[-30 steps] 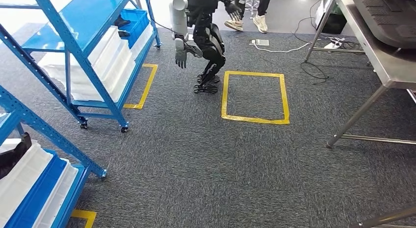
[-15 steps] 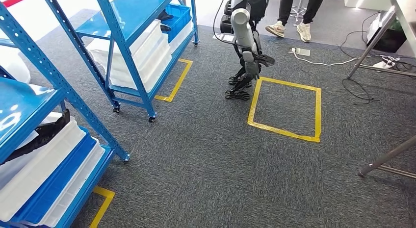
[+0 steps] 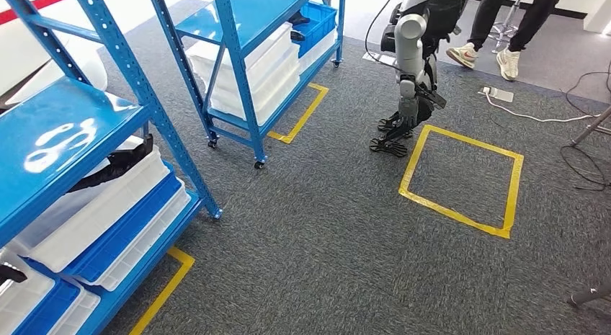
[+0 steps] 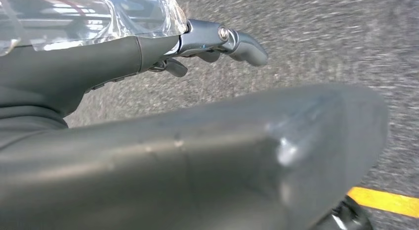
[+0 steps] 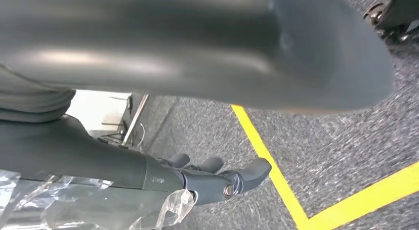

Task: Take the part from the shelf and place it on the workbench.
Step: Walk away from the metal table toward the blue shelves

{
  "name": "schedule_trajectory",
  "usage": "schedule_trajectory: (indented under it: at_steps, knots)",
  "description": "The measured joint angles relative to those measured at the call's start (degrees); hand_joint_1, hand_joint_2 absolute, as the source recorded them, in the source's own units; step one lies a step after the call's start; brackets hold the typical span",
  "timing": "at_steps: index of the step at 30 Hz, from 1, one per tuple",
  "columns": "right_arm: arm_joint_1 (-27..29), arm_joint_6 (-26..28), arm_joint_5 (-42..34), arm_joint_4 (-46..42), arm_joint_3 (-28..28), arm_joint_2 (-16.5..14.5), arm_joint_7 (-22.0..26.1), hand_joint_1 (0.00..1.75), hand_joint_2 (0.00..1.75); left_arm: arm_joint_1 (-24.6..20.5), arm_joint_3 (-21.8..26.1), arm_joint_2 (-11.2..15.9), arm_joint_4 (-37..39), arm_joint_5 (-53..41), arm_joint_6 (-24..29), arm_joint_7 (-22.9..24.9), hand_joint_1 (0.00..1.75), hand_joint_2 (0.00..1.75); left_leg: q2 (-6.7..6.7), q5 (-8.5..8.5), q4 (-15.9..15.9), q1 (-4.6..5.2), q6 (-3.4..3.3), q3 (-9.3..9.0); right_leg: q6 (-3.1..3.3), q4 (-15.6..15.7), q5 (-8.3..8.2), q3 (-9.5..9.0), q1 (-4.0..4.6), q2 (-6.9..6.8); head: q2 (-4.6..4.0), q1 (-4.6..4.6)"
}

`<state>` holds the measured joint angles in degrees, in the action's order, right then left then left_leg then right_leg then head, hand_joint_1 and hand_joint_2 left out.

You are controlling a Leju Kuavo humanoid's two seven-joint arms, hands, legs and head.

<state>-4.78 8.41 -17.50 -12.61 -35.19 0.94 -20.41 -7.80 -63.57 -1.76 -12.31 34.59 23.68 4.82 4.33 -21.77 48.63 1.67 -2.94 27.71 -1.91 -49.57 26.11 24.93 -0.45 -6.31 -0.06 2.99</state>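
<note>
Part [image 3: 119, 166] is the black thing lying on a white tray [image 3: 94, 212] in the near shelf [image 3: 65, 133]. Left robot hand [image 4: 207, 39] and right robot hand [image 5: 212, 178] both have fingers apart, holding nothing.

No legible text, label, brand, number or sign found in any view. The blue shelf racks [image 3: 155, 126] and the white trays [image 3: 108, 205] and blue trays [image 3: 317, 18] stacked on them carry no readable marking. The yellow tape outlines [image 3: 461, 180] on the grey carpet [image 3: 324, 241] are plain lines without characters. The second robot [image 3: 414, 68] standing at the far side shows no lettering that can be made out. The clear plastic wrap [image 4: 99, 15] by the left hand [image 4: 217, 42] is unprinted.
</note>
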Motion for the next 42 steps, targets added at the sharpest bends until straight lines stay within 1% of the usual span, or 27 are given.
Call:
schedule_trajectory:
  at_steps: [2, 4, 6, 7, 8, 9, 11, 13, 15, 17, 19, 21, 22, 23, 24, 25, 27, 29, 31, 33, 35, 36, 37, 38, 39, 40, 42]
  knots:
    - [-0.12, -0.01, 0.01, 0.00, -0.04, -0.01, -0.05, 0.00, 0.00, 0.29, -0.01, 0.02, 0.00, 0.09, 0.02, -0.03, 0.00, 0.00, -1.49, 0.53, -0.43, -0.47, -0.30, -0.29, -0.56, -2.39, 1.77, 0.77, -0.04, 2.06, 0.00, -0.08]
    - [0.03, -0.02, -0.01, 0.01, -0.09, 0.00, -0.14, 0.00, 0.00, 0.24, 0.00, 0.04, 0.00, 0.08, 0.02, -0.05, 0.00, 0.00, -2.93, 0.84, -0.60, -0.72, -0.68, -0.37, -0.89, -10.08, 5.81, 4.35, -0.05, 5.11, -0.01, -0.26]
    - [0.24, -0.02, -0.03, 0.02, -0.11, 0.00, -0.22, 0.00, 0.00, 0.25, -0.01, 0.01, 0.00, 0.07, 0.02, -0.06, 0.00, 0.00, -4.49, 0.90, -0.59, -0.75, -0.88, -0.34, -1.01, -18.25, 8.79, 8.68, -0.10, 5.92, 0.00, -0.34]
    - [0.28, -0.02, -0.03, 0.02, -0.11, 0.00, -0.24, 0.00, 0.00, 0.33, -0.01, 0.00, 0.00, 0.07, 0.02, -0.05, 0.00, 0.00, -5.37, 0.90, -0.58, -0.79, -0.87, -0.38, -1.06, -19.61, 8.58, 9.65, -0.13, 5.98, 0.00, -0.34]
    - [0.30, -0.02, -0.03, 0.02, -0.11, 0.00, -0.28, 0.00, 0.00, 0.42, -0.02, 0.00, 0.00, 0.07, 0.02, -0.04, 0.00, 0.00, -6.25, 0.90, -0.56, -0.87, -0.82, -0.47, -1.11, -18.33, 7.13, 9.39, -0.19, 6.09, 0.00, -0.34]
    - [0.32, -0.02, -0.03, 0.02, -0.11, 0.00, -0.32, 0.00, 0.00, 0.48, -0.02, 0.01, 0.00, 0.06, 0.02, 0.00, 0.00, 0.00, -7.14, 0.88, -0.52, -0.98, -0.70, -0.58, -1.18, -14.78, 4.84, 7.97, -0.31, 6.56, 0.00, -0.35]
    - [0.34, -0.03, -0.03, 0.03, -0.13, 0.01, -0.42, 0.00, 0.00, 0.45, -0.02, 0.01, 0.00, -0.01, 0.01, 0.10, 0.00, 0.00, -8.74, 0.73, -0.26, -1.10, -0.19, -0.58, -1.28, -5.53, 0.47, 3.96, -0.71, 9.55, -0.01, -0.37]
    - [0.31, -0.10, -0.03, 0.03, -0.19, 0.01, -0.47, 0.00, 0.00, 0.36, -0.02, 0.00, 0.00, -0.11, 0.00, 0.18, 0.00, 0.00, -10.10, 0.48, -0.07, -1.08, 0.47, -0.30, -0.80, -0.73, -1.25, 1.83, -0.85, 11.71, 0.00, -0.26]
    - [0.17, -0.17, -0.03, 0.03, -0.33, -0.06, -0.55, 0.00, 0.00, 0.45, -0.02, 0.04, 0.00, -0.15, -0.01, 0.26, 0.00, 0.00, -11.24, 0.43, -0.05, -1.24, 1.10, -0.06, 0.20, -0.22, -1.54, 1.59, -0.66, 10.63, 0.00, -0.18]
    - [0.08, -0.19, -0.03, 0.02, -0.45, -0.08, -0.63, 0.00, 0.00, 0.67, -0.02, 0.12, 0.00, -0.14, 0.01, 0.32, 0.00, 0.00, -9.82, -0.83, 2.00, -1.36, 1.66, 0.96, 0.99, 0.03, -1.79, 1.51, -0.70, 9.13, -0.01, -0.07]
    - [0.17, -0.20, -0.04, 0.03, -0.50, -0.04, -0.71, 0.00, 0.00, 0.68, -0.03, 0.15, 0.00, -0.14, 0.01, 0.33, 0.00, 0.00, -6.87, -4.76, 9.34, -1.48, 2.23, 4.50, 1.42, 0.21, -1.89, 1.51, -0.72, 7.59, -0.01, 0.12]
    - [0.30, -0.20, -0.07, 0.04, -0.55, -0.02, -0.77, 0.00, 0.00, 0.61, -0.04, 0.14, 0.00, -0.14, 0.00, 0.34, 0.00, 0.00, -5.61, -8.36, 18.28, -1.76, 2.75, 8.94, 1.58, 0.22, -1.75, 1.55, -0.66, 5.94, -0.01, 0.17]
    - [0.32, -0.20, -0.09, 0.04, -0.57, -0.02, -0.80, 0.00, 0.00, 0.66, -0.04, 0.14, 0.00, -0.13, -0.01, 0.38, 0.00, 0.00, -5.41, -8.71, 20.35, -1.87, 2.89, 10.03, 1.59, 0.22, -1.64, 1.50, -0.65, 5.18, -0.01, 0.18]
    - [0.31, -0.20, -0.11, 0.03, -0.60, -0.03, -0.82, 0.00, 0.00, 0.74, -0.05, 0.14, 0.00, -0.13, -0.01, 0.42, 0.00, 0.00, -5.25, -7.92, 19.84, -1.94, 2.94, 9.82, 1.56, 0.22, -1.51, 1.39, -0.66, 4.49, -0.01, 0.18]
    - [0.28, -0.20, -0.13, 0.03, -0.63, -0.03, -0.80, 0.00, 0.00, 0.81, -0.05, 0.14, 0.00, -0.12, -0.01, 0.46, 0.00, 0.00, -4.84, -6.17, 16.76, -1.96, 2.88, 8.31, 1.47, 0.22, -1.37, 1.19, -0.66, 3.86, 0.00, 0.18]
    - [0.25, -0.20, -0.16, 0.02, -0.70, -0.04, -0.73, 0.00, 0.00, 0.80, -0.06, 0.14, 0.00, -0.11, -0.01, 0.50, 0.00, 0.00, -3.80, -4.05, 12.01, -1.88, 2.67, 5.87, 1.34, 0.23, -1.23, 0.94, -0.67, 3.26, -0.01, 0.18]
    - [0.25, -0.19, -0.20, 0.02, -0.82, -0.04, -0.52, 0.00, 0.00, 0.44, -0.06, 0.14, 0.00, -0.06, 0.00, 0.49, 0.00, 0.00, -0.52, -0.98, 3.26, -1.36, 1.98, 1.43, 0.81, 0.24, -0.76, 0.39, -0.45, 2.19, 0.00, 0.19]
    - [0.20, -0.17, -0.24, 0.02, -0.90, -0.04, -0.37, 0.00, 0.00, 0.09, -0.06, 0.14, 0.00, 0.00, 0.01, 0.47, 0.00, 0.00, 0.78, -0.25, 0.27, -0.91, 1.40, 0.07, 0.14, 0.44, -0.30, -0.24, -0.24, 0.96, 0.00, 0.10]
    - [-0.08, -0.14, -0.33, 0.01, -0.92, -0.04, -0.26, 0.00, 0.00, 0.20, -0.06, 0.13, -0.01, 0.07, 0.01, 0.46, 0.00, 0.00, -0.67, 0.18, -0.18, -1.06, 0.90, -0.19, -0.54, 0.68, 0.12, -0.98, -0.25, 0.22, -0.01, 0.02]
    - [-0.22, -0.05, -0.43, 0.00, -0.93, -0.03, -0.18, 0.00, 0.00, 0.24, -0.06, 0.13, -0.01, 0.15, 0.01, 0.44, 0.00, 0.00, -2.12, 0.76, -0.78, -1.47, 0.23, -0.66, -1.09, -2.59, 2.39, 0.16, -0.33, 2.42, -0.01, -0.14]
    - [-0.10, 0.00, -0.46, 0.01, -0.94, -0.03, -0.15, 0.00, 0.00, 0.08, -0.06, 0.11, 0.00, 0.17, 0.01, 0.43, 0.00, 0.00, -3.54, 1.03, -0.95, -1.65, -0.22, -0.74, -1.31, -11.32, 6.68, 4.49, -0.39, 5.28, 0.01, -0.35]
    - [-0.04, 0.00, -0.47, 0.02, -0.94, -0.03, -0.15, 0.00, 0.00, 0.07, -0.06, 0.09, 0.00, 0.17, 0.01, 0.42, 0.00, 0.00, -4.32, 1.05, -0.94, -1.62, -0.32, -0.72, -1.36, -15.86, 8.35, 6.97, -0.38, 5.79, 0.01, -0.41]
    - [0.03, 0.00, -0.47, 0.02, -0.94, -0.04, -0.15, 0.00, 0.00, 0.13, -0.06, 0.07, 0.00, 0.17, 0.00, 0.42, 0.00, 0.00, -5.13, 1.03, -0.93, -1.60, -0.35, -0.75, -1.39, -18.65, 8.84, 8.72, -0.36, 5.97, 0.01, -0.41]
    - [0.08, 0.00, -0.47, 0.02, -0.95, -0.04, -0.16, 0.00, 0.00, 0.22, -0.06, 0.06, 0.00, 0.19, 0.01, 0.42, 0.00, 0.00, -5.98, 1.02, -0.92, -1.59, -0.35, -0.82, -1.35, -19.00, 8.05, 9.35, -0.36, 6.06, 0.01, -0.41]
    - [0.13, 0.00, -0.47, 0.02, -0.95, -0.04, -0.20, 0.00, 0.00, 0.28, -0.06, 0.07, 0.00, 0.19, 0.01, 0.42, 0.00, 0.00, -6.85, 1.00, -0.91, -1.61, -0.32, -0.92, -1.26, -16.66, 6.08, 8.71, -0.36, 6.25, 0.01, -0.41]
    - [0.15, 0.00, -0.47, 0.02, -0.96, -0.02, -0.24, 0.00, 0.00, 0.30, -0.06, 0.07, 0.00, 0.19, 0.01, 0.42, 0.00, 0.00, -7.70, 0.99, -0.90, -1.65, -0.24, -1.01, -1.10, -12.38, 3.54, 7.05, -0.37, 6.90, 0.01, -0.41]
    - [0.18, 0.00, -0.47, 0.04, -0.97, 0.09, -0.32, 0.00, 0.00, 0.23, -0.07, 0.02, -0.01, 0.17, 0.03, 0.43, 0.00, 0.00, -9.16, 0.85, -0.79, -1.58, 0.15, -1.01, -0.63, -3.42, -0.52, 3.30, -0.32, 9.76, 0.01, -0.40]
